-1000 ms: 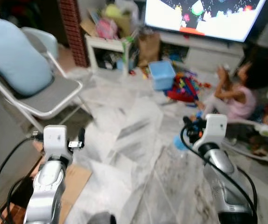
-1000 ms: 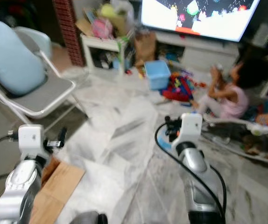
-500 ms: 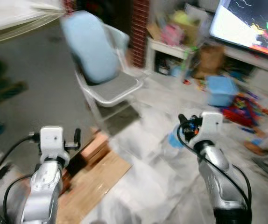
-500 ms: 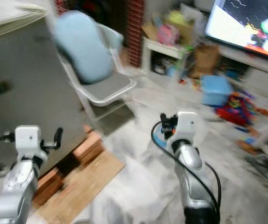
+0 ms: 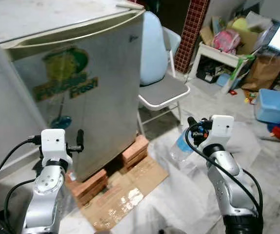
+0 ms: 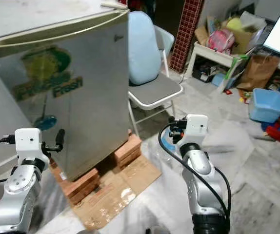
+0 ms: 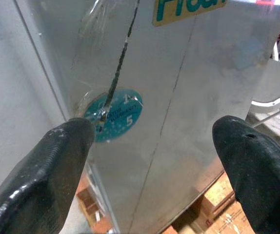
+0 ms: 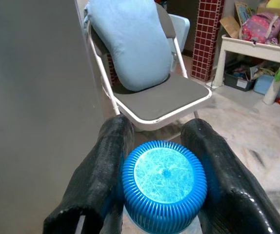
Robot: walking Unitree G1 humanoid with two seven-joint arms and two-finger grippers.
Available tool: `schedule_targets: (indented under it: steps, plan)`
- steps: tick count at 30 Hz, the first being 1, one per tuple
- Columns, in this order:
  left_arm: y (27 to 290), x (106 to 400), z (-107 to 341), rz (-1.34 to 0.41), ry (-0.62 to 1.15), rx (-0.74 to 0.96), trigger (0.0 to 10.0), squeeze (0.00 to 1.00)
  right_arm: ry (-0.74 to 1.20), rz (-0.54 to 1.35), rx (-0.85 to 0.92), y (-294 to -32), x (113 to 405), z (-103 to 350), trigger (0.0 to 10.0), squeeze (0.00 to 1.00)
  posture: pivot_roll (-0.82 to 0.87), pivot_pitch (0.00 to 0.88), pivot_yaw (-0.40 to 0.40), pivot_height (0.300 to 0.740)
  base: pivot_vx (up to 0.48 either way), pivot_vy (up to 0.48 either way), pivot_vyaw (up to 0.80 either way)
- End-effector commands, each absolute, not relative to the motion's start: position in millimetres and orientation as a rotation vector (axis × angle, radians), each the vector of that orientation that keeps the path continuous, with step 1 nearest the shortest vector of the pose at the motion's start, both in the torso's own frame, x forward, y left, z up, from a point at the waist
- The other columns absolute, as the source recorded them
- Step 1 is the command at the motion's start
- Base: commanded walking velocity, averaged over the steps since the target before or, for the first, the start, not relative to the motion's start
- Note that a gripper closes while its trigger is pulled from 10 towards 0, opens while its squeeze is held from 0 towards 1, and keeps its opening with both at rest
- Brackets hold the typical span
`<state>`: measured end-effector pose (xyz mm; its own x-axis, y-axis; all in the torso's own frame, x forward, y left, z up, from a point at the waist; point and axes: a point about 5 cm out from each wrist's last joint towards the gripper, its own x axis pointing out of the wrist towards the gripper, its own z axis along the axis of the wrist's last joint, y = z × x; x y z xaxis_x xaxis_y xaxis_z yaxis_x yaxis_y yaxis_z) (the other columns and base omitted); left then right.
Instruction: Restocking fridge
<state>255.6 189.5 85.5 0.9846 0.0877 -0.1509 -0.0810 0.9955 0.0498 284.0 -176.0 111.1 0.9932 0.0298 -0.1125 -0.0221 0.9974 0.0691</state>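
Facing a silver fridge, door shut, raised on bricks over a flattened cardboard sheet on the marble floor.

Right gripper clamped on a clear water bottle with a blue cap, the two black fingers pressed against either side of the cap. Bottle carried out ahead of the right arm, off the fridge's right-hand corner and well apart from the door; long axis roughly upright, across the fingers, cap end up, body hanging down toward the floor; the folding chair with its pale blue cushion just beyond the fridge.

Left gripper empty, fingers spread wide, aimed straight at the fridge door and near it, with the round teal sticker on the door between the fingertips in the left wrist view. No handle made out there; door edge and top lip lying above the left gripper.

Judged step: approach finished or nearly so, door yet to be opened. Left arm clearly the nearer to the door and free, so likely the one to pull it; right arm with the bottle waiting off the fridge's right until an opening exists. Risk: bottle held only at the cap, so possible swing or slip.
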Motion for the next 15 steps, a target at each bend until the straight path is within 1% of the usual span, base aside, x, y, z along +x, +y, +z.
schedule_targets:
  steps: [1,8,15]
  plan:
    - [189.0,256.9,87.4,0.089,0.144,0.066,10.0,0.0,0.082,0.008,0.061,-181.0,286.0,117.4,10.0,0.0,0.02,0.01,-0.028,0.74,0.0,0.0,0.0]
    - [189.3,257.9,87.5,0.108,0.136,0.067,10.0,0.0,0.078,0.005,0.052,-182.4,287.5,118.1,10.0,0.0,0.02,0.005,-0.032,0.74,0.0,0.0,0.0]
    - [194.9,258.7,86.3,0.172,0.146,0.072,10.0,0.0,0.075,0.001,0.043,-184.0,289.1,118.9,10.0,0.0,0.02,0.003,-0.037,0.74,0.0,0.0,0.0]
